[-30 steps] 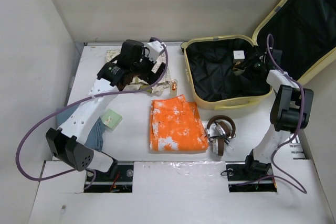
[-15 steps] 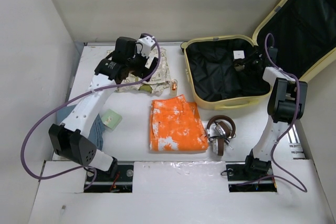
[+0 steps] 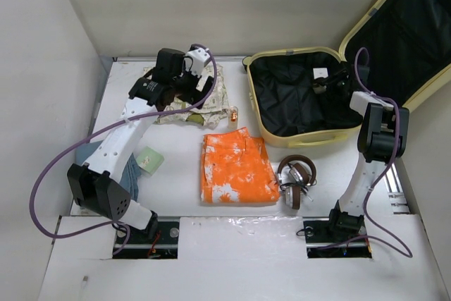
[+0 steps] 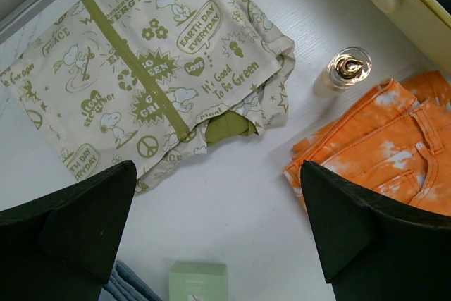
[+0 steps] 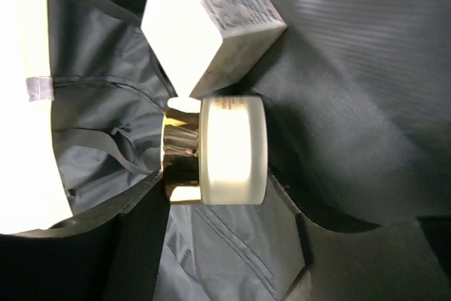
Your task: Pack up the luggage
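Note:
The luggage [image 3: 310, 139], a pale yellow suitcase, lies open at the back right with its lid raised, and its black lining fills the right wrist view [image 5: 352, 54]. My right gripper [image 3: 328, 82] is inside it and is closed around a white jar with a gold lid. The jar is held on its side between the fingertips. A white box [image 5: 211, 19] lies next to the jar. My left gripper [image 3: 180, 84] hovers open [image 4: 217, 167] and empty over a cream printed bag [image 4: 141, 68].
Orange tie-dye shorts [image 3: 236, 167] lie mid-table, with headphones [image 3: 297, 177] to their right. A small glass bottle [image 4: 343, 70] stands between the bag and the shorts. A green box [image 3: 149, 160] and folded jeans [image 3: 127, 174] lie at the left. White walls close in the left and back.
My left gripper has moved slightly left and back, uncovering more of the printed bag. My right gripper has moved a little deeper into the suitcase.

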`<state>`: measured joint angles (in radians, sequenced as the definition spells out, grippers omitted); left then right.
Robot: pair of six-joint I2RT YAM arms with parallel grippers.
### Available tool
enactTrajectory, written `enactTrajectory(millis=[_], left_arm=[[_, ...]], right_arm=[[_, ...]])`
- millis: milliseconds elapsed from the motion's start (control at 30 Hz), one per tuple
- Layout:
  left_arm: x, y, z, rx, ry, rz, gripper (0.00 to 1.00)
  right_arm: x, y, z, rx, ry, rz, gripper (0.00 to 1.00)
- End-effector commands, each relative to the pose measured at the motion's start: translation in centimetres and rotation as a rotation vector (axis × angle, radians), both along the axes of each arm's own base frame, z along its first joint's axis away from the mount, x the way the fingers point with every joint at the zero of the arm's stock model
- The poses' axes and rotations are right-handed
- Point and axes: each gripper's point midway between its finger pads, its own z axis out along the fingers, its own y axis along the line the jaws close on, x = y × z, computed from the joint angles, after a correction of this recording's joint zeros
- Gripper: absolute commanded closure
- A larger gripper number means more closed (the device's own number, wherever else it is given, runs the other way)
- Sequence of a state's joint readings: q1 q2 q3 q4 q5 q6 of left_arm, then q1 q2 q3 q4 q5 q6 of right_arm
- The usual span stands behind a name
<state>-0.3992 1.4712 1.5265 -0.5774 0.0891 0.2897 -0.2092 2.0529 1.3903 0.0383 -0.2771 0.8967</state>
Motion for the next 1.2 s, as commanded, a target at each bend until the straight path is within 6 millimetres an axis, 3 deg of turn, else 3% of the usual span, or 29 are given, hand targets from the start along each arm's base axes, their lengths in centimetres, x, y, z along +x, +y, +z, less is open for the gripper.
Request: enactTrajectory(millis=[0, 167, 233, 333, 433, 567, 600, 633, 667, 700, 733, 767, 800, 867, 900, 933, 967, 1033, 1067, 1100, 1167], left_arm=[[0.8, -0.6, 3.0, -0.042, -0.076, -0.012, 0.00], [0.6, -0.5, 3.4, -0.039, -0.088, -0.017, 0.00], [0.4, -0.4, 3.4, -0.039, -0.088, -0.017, 0.00], [0.2, -0.3, 3.7, -0.043, -0.096, -0.017, 0.00], [0.2, -0.4, 3.7, -0.041, -0.098, -0.030, 0.00], [0.1, -0.4, 4.5, -0.047, -0.115, -0.030, 0.00], [0.0, -0.5, 4.5, -0.052, -0.113, -0.038, 0.00], [0.0, -0.5, 4.5, -0.052, -0.113, -0.038, 0.00], [0.0, -0.5, 4.5, -0.052, -0.113, -0.038, 0.00], [-0.1, -0.4, 4.8, -0.049, -0.125, -0.043, 0.00], [-0.1, -0.4, 4.8, -0.049, -0.125, -0.043, 0.00], [-0.1, -0.4, 4.8, -0.049, -0.125, -0.043, 0.00], [-0.1, -0.4, 4.8, -0.049, -0.125, -0.043, 0.00], [-0.1, -0.4, 4.8, -0.041, -0.129, -0.049, 0.00], [-0.1, -0.3, 4.9, -0.033, -0.133, -0.055, 0.00], [-0.1, -0.3, 4.9, -0.033, -0.133, -0.055, 0.00], [-0.1, -0.3, 4.9, -0.033, -0.133, -0.055, 0.00], [0.0, -0.4, 5.2, -0.036, -0.142, -0.055, 0.00], [0.2, -0.4, 4.8, -0.032, -0.132, -0.055, 0.00], [0.2, -0.4, 4.8, -0.032, -0.132, -0.055, 0.00], [0.3, -0.5, 4.7, -0.029, -0.123, -0.055, 0.00]], right_arm=[[-1.0, -1.0, -0.4, 0.013, 0.051, -0.091, 0.40], [-2.2, -1.8, 0.0, -0.004, 0.098, -0.153, 0.35], [-3.4, -2.3, -1.2, -0.001, 0.157, -0.171, 0.33], [-3.9, -2.4, -1.6, 0.012, 0.183, -0.169, 0.25], [-4.3, -2.1, -1.6, 0.033, 0.206, -0.167, 0.24], [-5.2, -2.1, 0.7, 0.005, 0.185, -0.190, 0.24], [-5.2, -1.2, 1.5, -0.042, 0.164, -0.136, 0.26], [-4.7, -1.0, 3.8, -0.105, 0.120, -0.112, 0.26], [-4.4, -1.2, 4.5, -0.192, 0.119, -0.103, 0.27], [-4.8, 0.6, 4.8, -0.266, 0.154, -0.030, 0.27], [-3.7, 0.8, 7.6, -0.388, 0.108, 0.043, 0.27], [-3.6, 1.0, 8.0, -0.450, 0.123, 0.081, 0.26], [-4.0, 1.1, 7.7, -0.489, 0.158, 0.145, 0.24], [-2.5, 0.5, 8.2, -0.582, 0.172, 0.275, 0.24], [-3.8, 0.3, 7.1, -0.599, 0.266, 0.326, 0.24], [-3.6, -0.1, 6.8, -0.628, 0.299, 0.354, 0.24], [-2.1, -0.9, 7.0, -0.685, 0.305, 0.384, 0.24], [-2.5, -2.1, 6.5, -0.742, 0.386, 0.404, 0.23], [-1.7, -2.1, 7.3, -0.788, 0.369, 0.422, 0.21], [-1.5, -2.0, 6.1, -0.815, 0.397, 0.444, 0.21], [-1.1, -1.7, 6.0, -0.858, 0.389, 0.481, 0.20]])
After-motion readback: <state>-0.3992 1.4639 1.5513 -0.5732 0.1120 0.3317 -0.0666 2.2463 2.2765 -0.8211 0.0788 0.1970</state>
